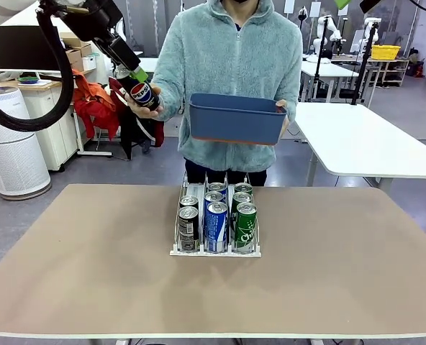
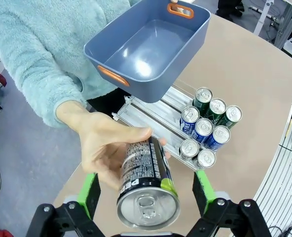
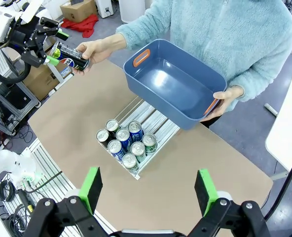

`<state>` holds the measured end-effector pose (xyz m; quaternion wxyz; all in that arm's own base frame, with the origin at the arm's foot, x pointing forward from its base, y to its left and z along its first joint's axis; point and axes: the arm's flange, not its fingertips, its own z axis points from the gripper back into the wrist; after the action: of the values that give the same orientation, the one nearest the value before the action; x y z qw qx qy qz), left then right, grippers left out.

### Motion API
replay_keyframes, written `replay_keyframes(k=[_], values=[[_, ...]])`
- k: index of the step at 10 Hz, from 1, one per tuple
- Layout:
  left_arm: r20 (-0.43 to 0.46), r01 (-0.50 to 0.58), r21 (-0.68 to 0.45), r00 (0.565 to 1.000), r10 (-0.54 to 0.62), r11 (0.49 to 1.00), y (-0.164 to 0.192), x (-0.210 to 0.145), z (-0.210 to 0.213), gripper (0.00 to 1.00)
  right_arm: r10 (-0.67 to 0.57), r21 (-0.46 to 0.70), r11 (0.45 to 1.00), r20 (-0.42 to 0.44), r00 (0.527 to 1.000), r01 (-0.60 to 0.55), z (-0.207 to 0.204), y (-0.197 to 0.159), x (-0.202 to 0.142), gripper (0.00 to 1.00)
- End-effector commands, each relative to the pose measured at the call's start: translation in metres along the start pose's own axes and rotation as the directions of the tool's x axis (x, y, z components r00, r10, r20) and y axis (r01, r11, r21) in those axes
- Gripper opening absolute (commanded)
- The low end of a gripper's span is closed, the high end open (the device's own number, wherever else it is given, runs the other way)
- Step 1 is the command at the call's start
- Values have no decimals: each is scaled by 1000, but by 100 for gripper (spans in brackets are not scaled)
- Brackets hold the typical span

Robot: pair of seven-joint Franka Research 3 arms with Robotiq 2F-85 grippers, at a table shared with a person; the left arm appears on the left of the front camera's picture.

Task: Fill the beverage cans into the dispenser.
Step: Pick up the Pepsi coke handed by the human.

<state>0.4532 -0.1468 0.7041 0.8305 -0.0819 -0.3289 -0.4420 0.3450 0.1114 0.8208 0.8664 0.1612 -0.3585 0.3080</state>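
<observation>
A person's hand (image 2: 104, 145) holds a black Pepsi can (image 2: 146, 185) up between the fingers of my open left gripper (image 2: 147, 190); the green pads (image 2: 89, 192) stand clear on either side of it. In the front view this can (image 1: 144, 94) is high at the upper left, just under the left gripper (image 1: 137, 77). The dispenser (image 1: 214, 252) sits mid-table with several cans at its front: black (image 1: 188, 223) in the left lane, blue-and-white (image 1: 216, 226) in the middle, green (image 1: 246, 226) on the right. My right gripper (image 3: 148, 190) hangs open and empty high above the table.
The person's other hand holds an empty dark blue tub (image 1: 237, 117) above the far table edge, over the dispenser's rear end (image 2: 151, 116). The tan tabletop (image 1: 91, 259) is bare around the dispenser.
</observation>
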Motion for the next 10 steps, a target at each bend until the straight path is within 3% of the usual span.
replay_keyframes(k=[1, 10], values=[[8, 2, 10, 1000, -3, 1000, 2, -11, -5, 100, 0, -2, 1000, 4, 1000, 0, 0, 0, 0, 100], [15, -33, 14, 999, 33, 999, 6, -17, -17, 100, 0, -2, 1000, 4, 1000, 0, 0, 0, 0, 100]])
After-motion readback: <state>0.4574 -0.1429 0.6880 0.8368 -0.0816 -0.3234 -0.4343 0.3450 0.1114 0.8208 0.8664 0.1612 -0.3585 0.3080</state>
